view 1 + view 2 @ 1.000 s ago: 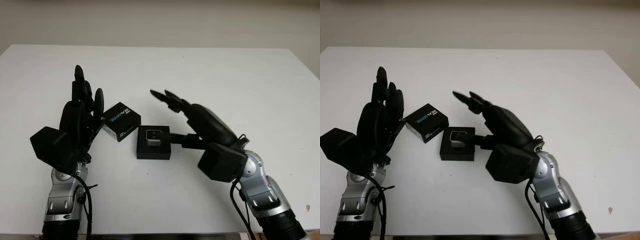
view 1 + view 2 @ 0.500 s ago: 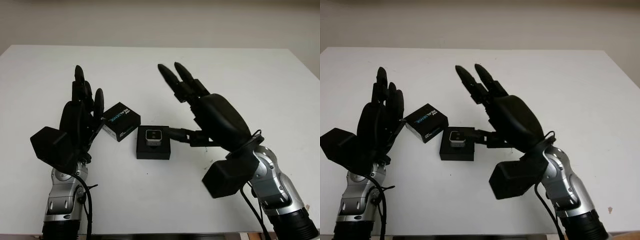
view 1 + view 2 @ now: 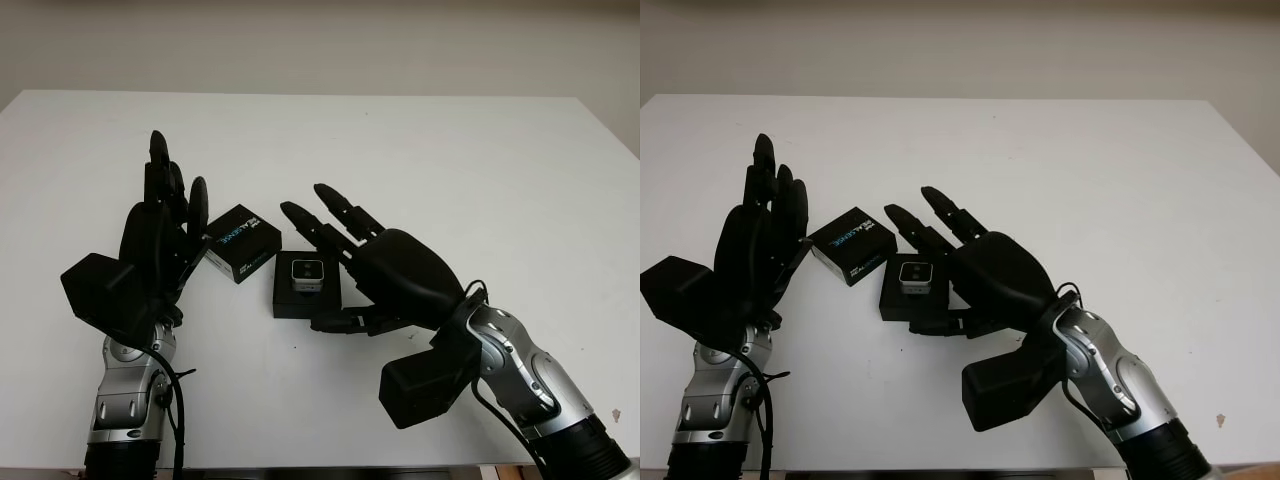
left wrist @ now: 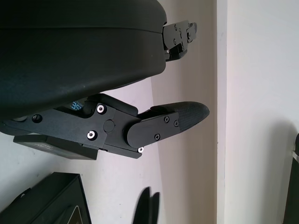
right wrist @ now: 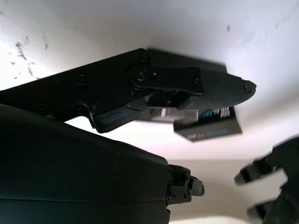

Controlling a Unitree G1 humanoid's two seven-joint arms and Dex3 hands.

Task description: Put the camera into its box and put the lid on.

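The camera (image 3: 306, 272) sits in its box (image 3: 306, 297) mid-table, the lid (image 3: 241, 242) at its ten o'clock beside the open left hand (image 3: 160, 235) — the open right hand (image 3: 375, 268), hovering close, could knock the box askew.

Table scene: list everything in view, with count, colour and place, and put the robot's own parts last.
Table: one, white, under everything.
Box base: one, black, open, at the table's middle between the two hands.
Camera: one, small, silver and grey, sitting in the box base.
Lid: one, black with white and blue lettering, lying tilted just left of the box base, beside the left hand.
Left hand: one, black, open, upright at the lid's left side, holding nothing.
Right hand: one, black, open, reaching over the box base's right side, holding nothing.
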